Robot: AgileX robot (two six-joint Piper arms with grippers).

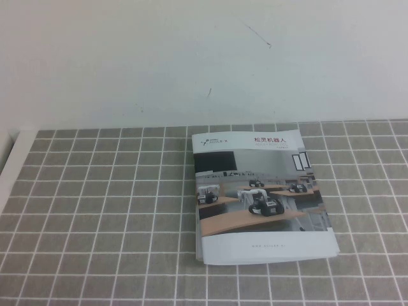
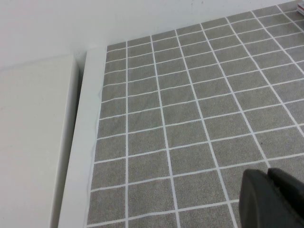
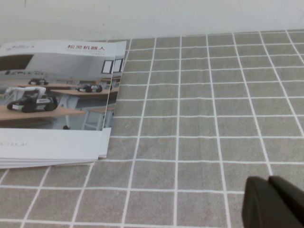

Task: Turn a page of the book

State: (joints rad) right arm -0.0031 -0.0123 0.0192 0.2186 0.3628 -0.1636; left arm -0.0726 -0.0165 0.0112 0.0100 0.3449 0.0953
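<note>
Nothing is done yet — the thin white-covered glossy book (image 1: 261, 197) lies closed on the grey grid-checked tablecloth (image 1: 95, 217), at about 2 o'clock from its centre. The left gripper (image 2: 273, 199) and right gripper (image 3: 275, 202) hover well apart from it — their fingers are shut. Every page remains to turn.

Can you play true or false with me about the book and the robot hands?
1. The book is closed, cover up. True.
2. The book lies on bare wood. False: it lies on a grey checked cloth.
3. The right gripper is touching the book. False: it hovers over cloth, apart from it.
4. The left gripper is far from the book, near the cloth's edge. True.
5. The cover's title is red. True.
</note>
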